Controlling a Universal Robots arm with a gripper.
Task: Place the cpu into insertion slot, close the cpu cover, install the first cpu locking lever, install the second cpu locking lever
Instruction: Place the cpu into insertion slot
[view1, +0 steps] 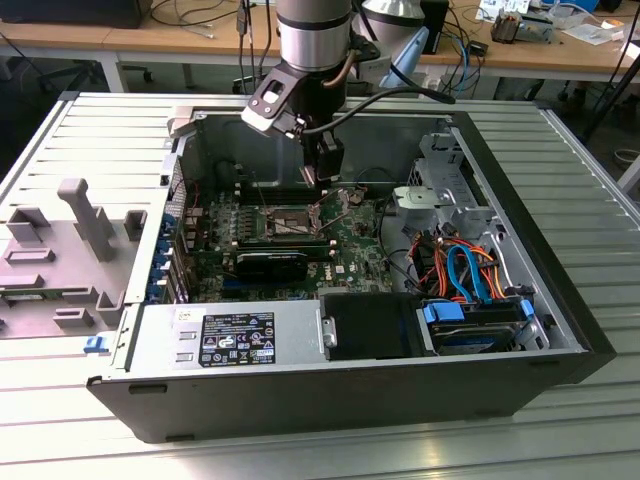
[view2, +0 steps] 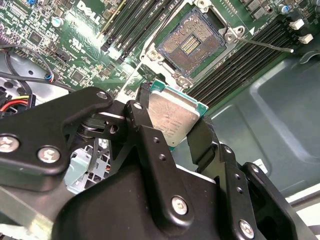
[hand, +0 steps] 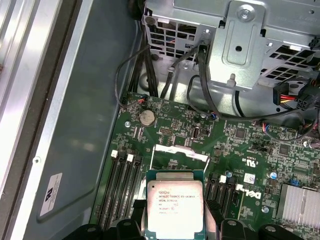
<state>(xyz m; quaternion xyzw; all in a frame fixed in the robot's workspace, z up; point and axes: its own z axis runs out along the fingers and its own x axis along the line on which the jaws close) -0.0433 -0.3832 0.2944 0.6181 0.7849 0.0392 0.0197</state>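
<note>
Clamped shut on the cpu (view2: 170, 111), the gripper (view2: 174, 124) pinches the chip by two opposite edges, its dull metal top facing both wrist cameras. In the upper middle of the exterior view the gripper hangs inside the open computer case (view1: 560, 300), above the motherboard (view1: 352, 268). It sits a little toward the exterior view's right of the insertion slot (view1: 290, 222), which lies near the centre of that frame.

The chip is in the air and not yet seated. The second wrist view shows the insertion slot bare, its field of contacts exposed inside the silver rim. One thin locking lever (view2: 265, 46) is swung out across the long memory slots (view2: 240, 67). In the first wrist view the cpu cover (hand: 181, 149) looks raised, a thin silver frame just beyond the chip's far edge.

The step in hand is judged to be placing the chip. Doing it well means bringing the chip squarely over the socket with all four sides parallel to the rim. It should then be kept level and lowered straight down, with no sideways slide, since the contacts probably bend easily. The edge notches should meet the socket's keys. The fingers (view2: 145, 117) need clearance from the raised cover and the lever. The grip should be let go only once the chip rests flat inside the rim, and without pressing.
</note>
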